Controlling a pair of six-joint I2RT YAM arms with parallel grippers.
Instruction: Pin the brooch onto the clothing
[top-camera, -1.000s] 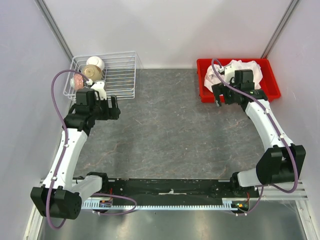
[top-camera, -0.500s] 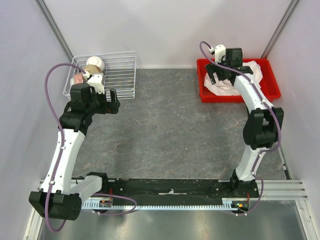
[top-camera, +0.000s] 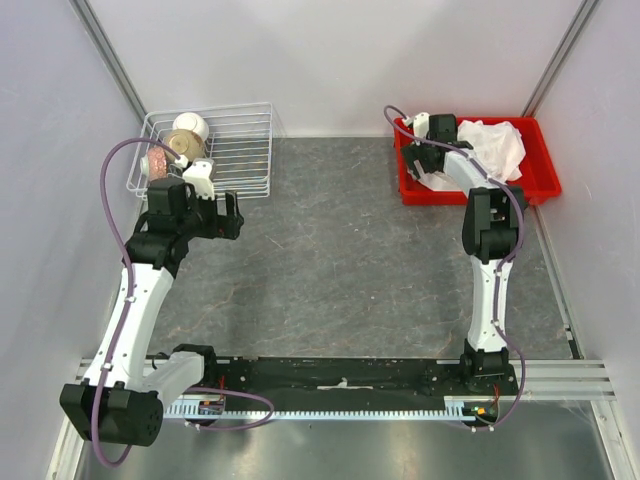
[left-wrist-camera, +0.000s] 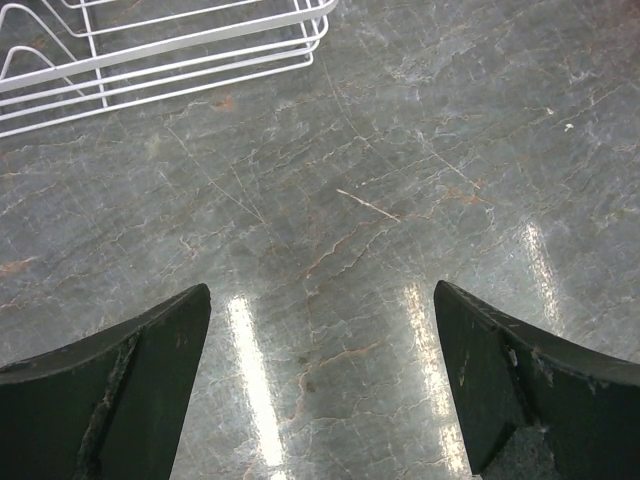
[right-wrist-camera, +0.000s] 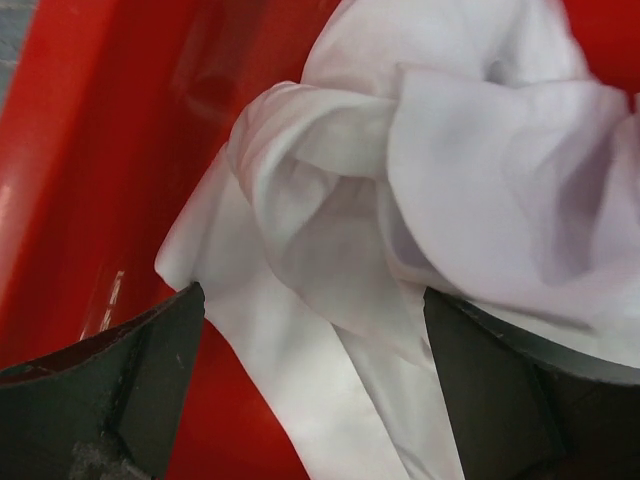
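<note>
My right gripper (right-wrist-camera: 312, 400), jaws wide and empty, hangs right over the white shirt (right-wrist-camera: 420, 190) bunched in the red bin (right-wrist-camera: 70, 150), far right. Left gripper (left-wrist-camera: 320, 390), wide too, hovers over the table (left-wrist-camera: 400, 150) by the wire basket (left-wrist-camera: 150, 50). I can't make out the brooch.

Nothing here can be read — the red bin (top-camera: 548, 172), the wire basket (top-camera: 245, 150), the white shirt (right-wrist-camera: 470, 170) and the grey bench (top-camera: 340, 260) show no lettering, label or number that I can make out. The small fittings on the rail (top-camera: 340, 385) at the arms' bases are too tiny to tell.
</note>
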